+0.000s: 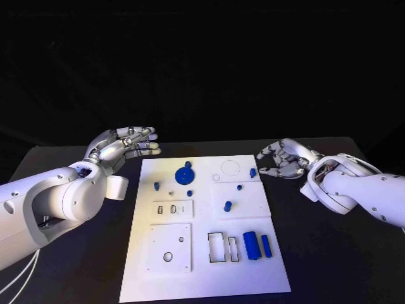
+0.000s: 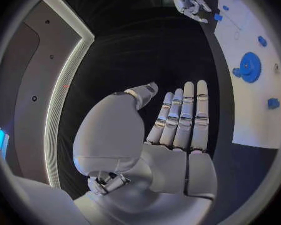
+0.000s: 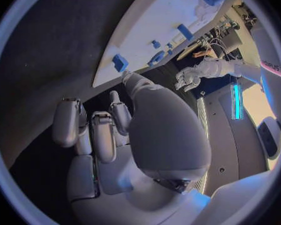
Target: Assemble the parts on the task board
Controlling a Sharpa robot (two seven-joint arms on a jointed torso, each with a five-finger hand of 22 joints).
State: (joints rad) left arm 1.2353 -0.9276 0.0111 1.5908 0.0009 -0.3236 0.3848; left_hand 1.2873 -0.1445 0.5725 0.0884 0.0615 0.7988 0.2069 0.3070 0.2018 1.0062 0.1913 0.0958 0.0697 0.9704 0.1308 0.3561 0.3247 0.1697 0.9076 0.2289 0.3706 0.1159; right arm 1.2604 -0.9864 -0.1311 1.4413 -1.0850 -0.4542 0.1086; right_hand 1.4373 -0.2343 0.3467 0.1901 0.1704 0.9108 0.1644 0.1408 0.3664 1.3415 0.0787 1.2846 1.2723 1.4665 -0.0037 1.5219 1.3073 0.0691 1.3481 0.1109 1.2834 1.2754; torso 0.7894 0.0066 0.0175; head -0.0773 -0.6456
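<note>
Black table surface (image 1: 330,266) carries the white rectangular task board (image 1: 257,278) at centre frame. Lower right on the board lie two blue cylinders (image 1: 252,244) beside white rectangular frames (image 1: 223,247). Mid-board sits a small blue peg (image 1: 227,206); toward the upper part a large blue gear (image 1: 183,174) lies flat. Left hand (image 1: 125,147), upper left of the board, holds nothing, fingers straight and side by side. Right hand (image 1: 286,159), at the board's upper right edge, has fingers curled inward, holding nothing.
</note>
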